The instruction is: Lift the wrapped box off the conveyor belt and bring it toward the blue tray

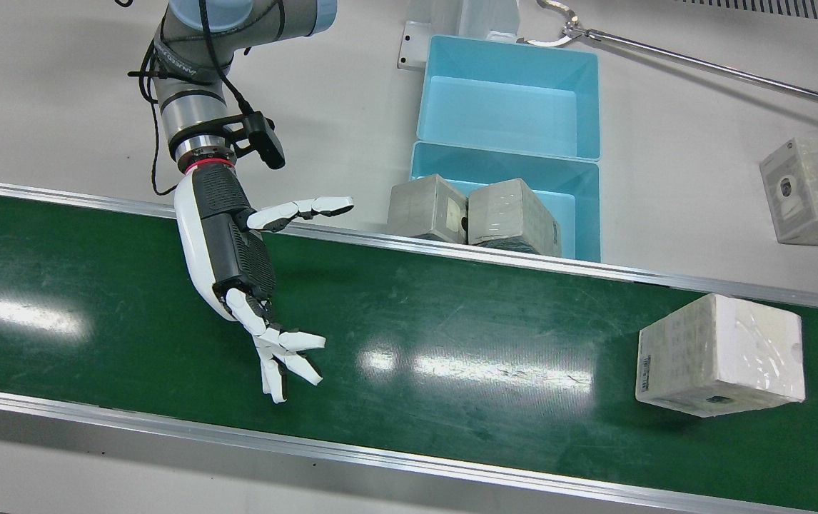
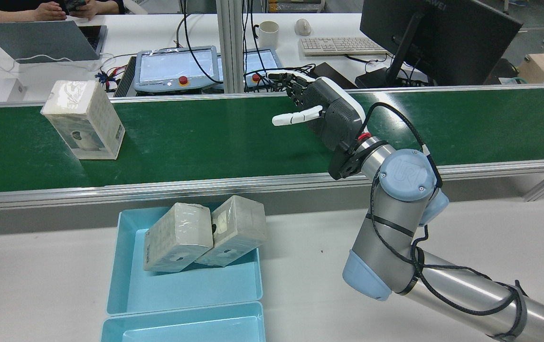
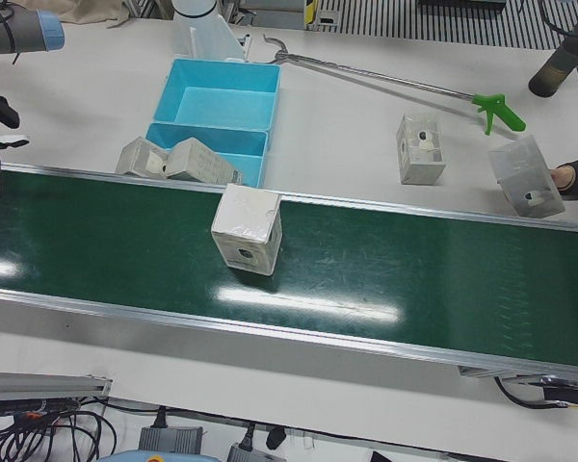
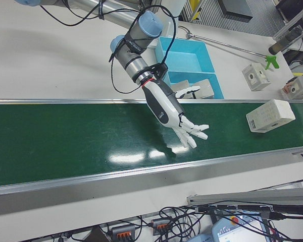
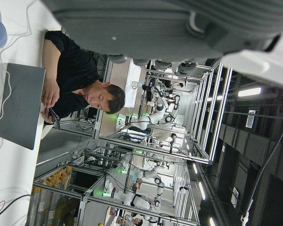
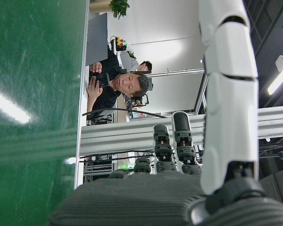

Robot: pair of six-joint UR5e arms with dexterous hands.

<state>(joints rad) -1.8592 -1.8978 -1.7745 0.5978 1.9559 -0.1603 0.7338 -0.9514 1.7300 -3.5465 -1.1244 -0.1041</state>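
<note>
The box (image 1: pixel 721 355) sits on the green belt (image 1: pixel 452 321), wrapped in clear film, with a barcode label on one side and a round dark mark on a lower face. In the front view it lies far toward the right end of the belt, close to the rail on the robot's side, well apart from the right hand (image 1: pixel 238 264).

That hand hangs over the belt with fingers (image 1: pixel 288 357) spread and holding nothing, thumb stuck out to the side toward the trays. The left hand (image 5: pixel 179 28) shows only as a dark ribbed palm edge in its own camera; whether it is spread or closed cannot be told.

Beside the belt on the white table (image 1: pixel 59 107) stand two blue trays (image 1: pixel 509 100) end to end. Two more wrapped boxes (image 1: pixel 473 214) sit in the nearer tray, touching each other. Another box (image 1: pixel 812 189) stands alone on the table, near a long grabber tool (image 3: pixel 395 82) with a green handle.

In the rear view the arm's joint cap reads "UR", and the monitor (image 2: pixel 433 38) back reads "HUAWEI". A person (image 2: pixel 39 9) sits at a laptop (image 2: pixel 39 40) beyond the belt.
</note>
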